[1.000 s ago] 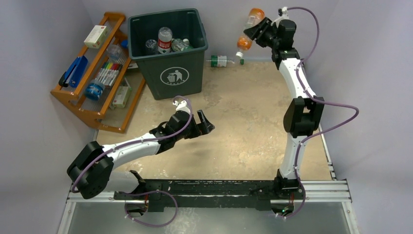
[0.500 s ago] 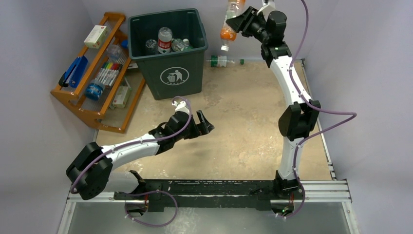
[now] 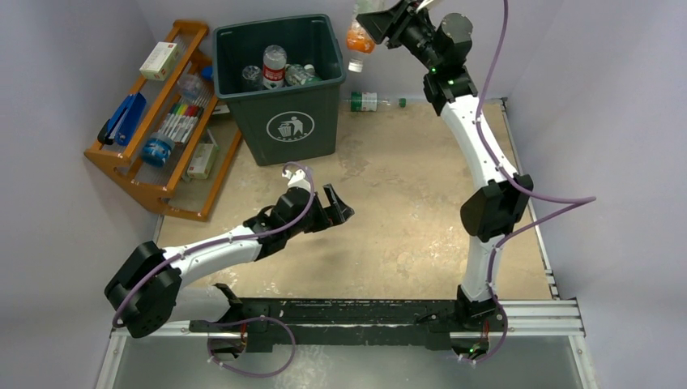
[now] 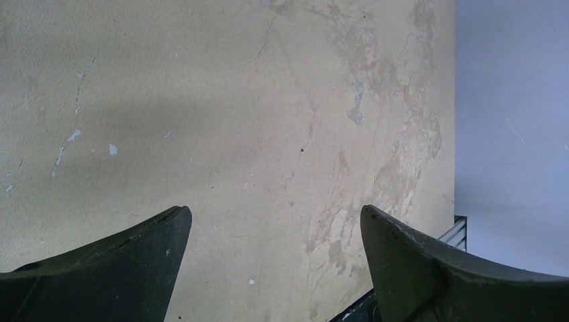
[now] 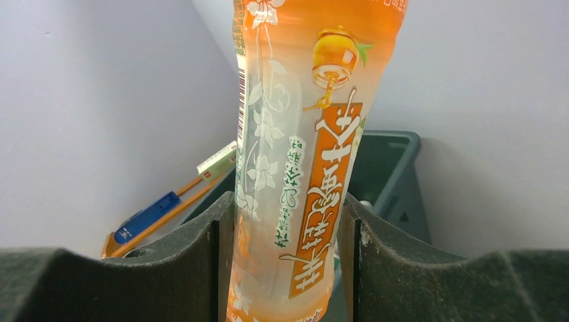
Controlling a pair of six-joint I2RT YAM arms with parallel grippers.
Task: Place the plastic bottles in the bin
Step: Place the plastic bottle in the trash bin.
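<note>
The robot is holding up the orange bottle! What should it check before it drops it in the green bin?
1. Right hand squeezing the orange bottle from both sides: ok.
2. Bottle over the bin's opening: not ok; in the top view it hangs just past the right rim.
3. Room in the bin: ok; the bottles inside leave space.
4. Left hand out of the way: ok; it is open and empty, over the bare table, nearer than the bin.
5. All bottles picked up: not ok; a green-label bottle lies at the table's far edge.
</note>
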